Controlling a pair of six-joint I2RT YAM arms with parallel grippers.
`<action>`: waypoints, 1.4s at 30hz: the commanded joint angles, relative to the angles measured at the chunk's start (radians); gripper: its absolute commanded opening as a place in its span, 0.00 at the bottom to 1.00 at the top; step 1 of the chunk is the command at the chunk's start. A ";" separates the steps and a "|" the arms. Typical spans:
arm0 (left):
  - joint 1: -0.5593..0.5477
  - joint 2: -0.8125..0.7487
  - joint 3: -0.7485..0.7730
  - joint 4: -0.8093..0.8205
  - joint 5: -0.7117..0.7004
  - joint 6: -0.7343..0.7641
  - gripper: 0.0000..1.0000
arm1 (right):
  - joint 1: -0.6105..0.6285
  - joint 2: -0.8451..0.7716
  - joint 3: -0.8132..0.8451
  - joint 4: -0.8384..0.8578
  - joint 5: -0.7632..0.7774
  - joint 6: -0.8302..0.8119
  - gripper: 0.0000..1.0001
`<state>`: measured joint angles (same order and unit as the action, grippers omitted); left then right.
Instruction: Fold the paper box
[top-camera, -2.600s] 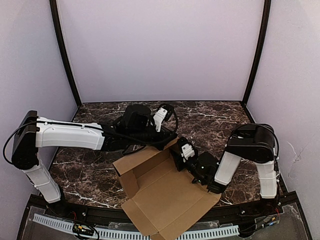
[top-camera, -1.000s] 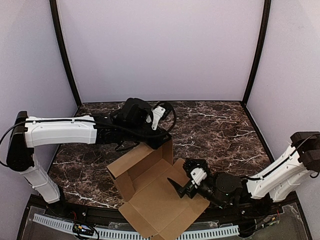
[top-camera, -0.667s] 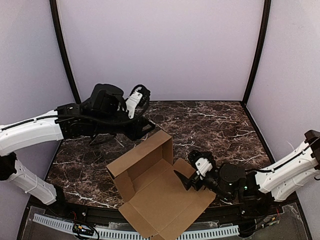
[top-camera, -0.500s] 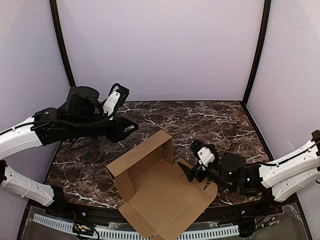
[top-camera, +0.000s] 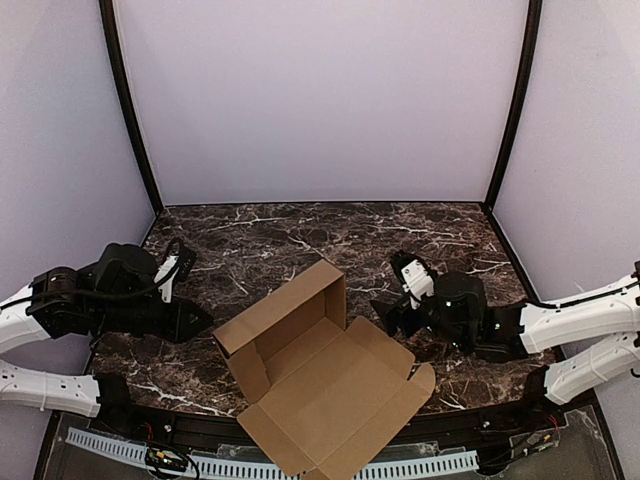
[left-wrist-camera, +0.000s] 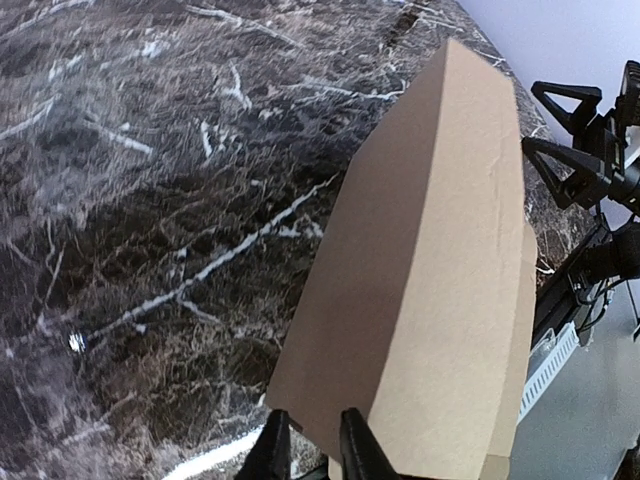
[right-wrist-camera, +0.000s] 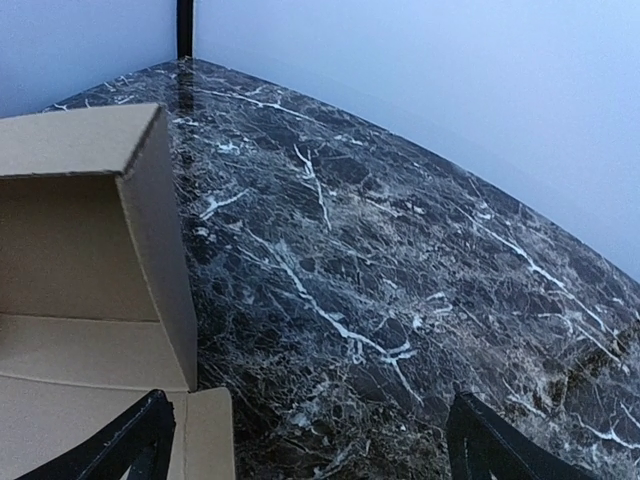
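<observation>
Brown cardboard, plain: paper box (top-camera: 320, 385), part-formed.

Top external view. The paper box sits at the near middle of the marble counter (top-camera: 430, 235), its flat panels reaching over the near edge. One long wall stands raised at the far side, running diagonally from near-left to far-right. The left gripper (top-camera: 197, 322) is raised, just beside the left end of that wall, pointing at it. The right gripper (top-camera: 388, 316) lies just beside the right end, pointing back at it. The box is between the two, with neither touching it. By my reading, either arm is about equally near for the next flap.

Left wrist view. The outer face of the raised wall (left-wrist-camera: 430, 260) fills the frame, ahead and to the right. The left gripper (left-wrist-camera: 305, 455) has its fingers drawn almost together, with only a narrow slit between them and nothing held. The fingertips show at the lower edge. The right gripper (left-wrist-camera: 570, 130) shows beyond the wall's far end.

Right wrist view. The right gripper (right-wrist-camera: 320, 460) is spread wide and empty. The wall end and inner floor of the box (right-wrist-camera: 90, 260) lie ahead to the left. A side flap shows at the lower left.
</observation>
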<state>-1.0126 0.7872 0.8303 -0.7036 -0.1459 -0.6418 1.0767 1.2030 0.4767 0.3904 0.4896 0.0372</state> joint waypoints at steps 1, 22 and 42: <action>-0.002 -0.053 -0.069 -0.122 0.034 -0.147 0.13 | -0.050 0.037 0.021 -0.076 -0.031 0.091 0.93; -0.005 0.015 -0.288 0.204 0.292 -0.248 0.04 | -0.139 0.156 -0.033 -0.234 -0.111 0.277 0.84; 0.126 0.268 -0.140 0.371 0.100 -0.034 0.10 | 0.084 0.114 -0.046 -0.386 -0.134 0.530 0.69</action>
<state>-0.9283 1.0092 0.6384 -0.3923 -0.0216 -0.7654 1.0920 1.2942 0.4271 0.0875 0.3191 0.4675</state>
